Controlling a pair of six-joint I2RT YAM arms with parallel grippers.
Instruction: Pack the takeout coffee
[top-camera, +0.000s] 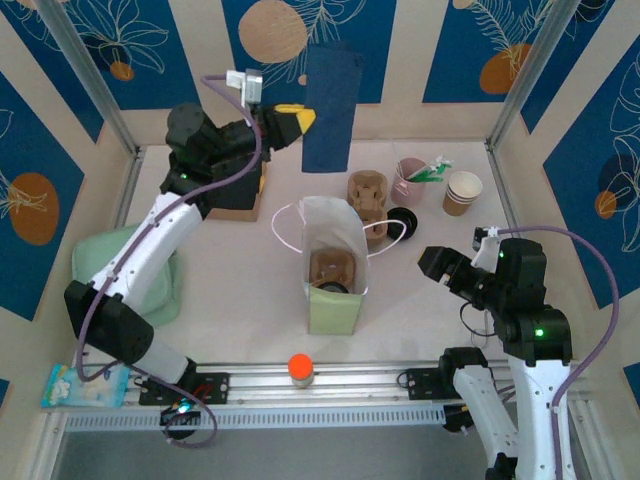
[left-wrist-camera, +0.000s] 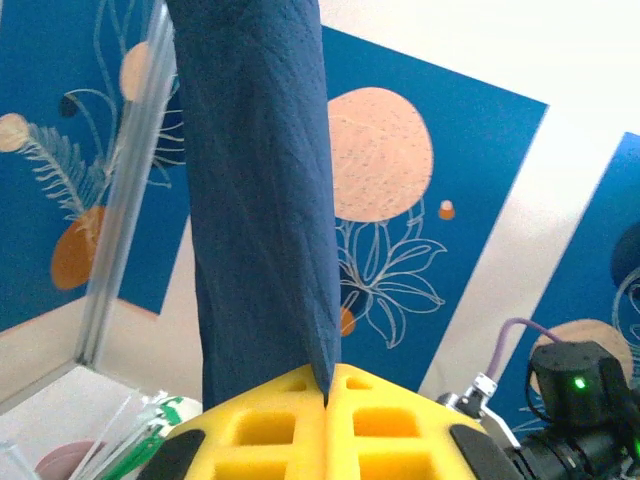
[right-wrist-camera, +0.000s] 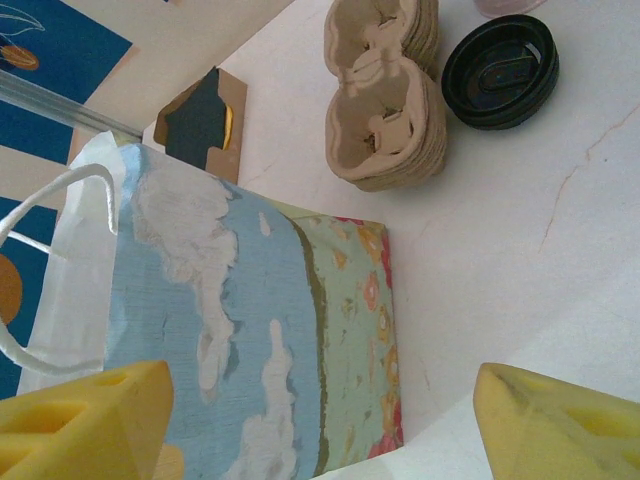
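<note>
- While the left fingers (left-wrist-camera: 270, 432) are clamped shut on one edge of a dark blue napkin (left-wrist-camera: 260, 200), the napkin is held up in the air over the far side of the table (top-camera: 240, 270), well apart from the bag (top-camera: 335, 300).
- The bag stands upright and open near the middle of the table, with its white handles spread to either side.
- A cardboard cup tray (top-camera: 330, 268) already sits inside it. Something dark lies at the tray's near edge, but I cannot tell what it is.
- The right fingers (right-wrist-camera: 90, 415) are spread wide and hold nothing. They hover just to the right of the bag, with the bag's printed side below them.
- A stack of spare cup trays (right-wrist-camera: 385, 110) and a black lid (right-wrist-camera: 500, 70) lie on the table just beyond the bag.
- Further right, a stack of paper cups (top-camera: 462, 192) stands uncovered beside a pink cup (top-camera: 408, 182) holding straws or stirrers.
- My reading is that packing is partly done: the tray is in and the napkin is picked up but not yet in the bag.
- What looks left is dropping the napkin in, then most likely a paper cup with its lid and perhaps a stirrer.
- Whether a filled cup is already inside the bag cannot be made out.
</note>
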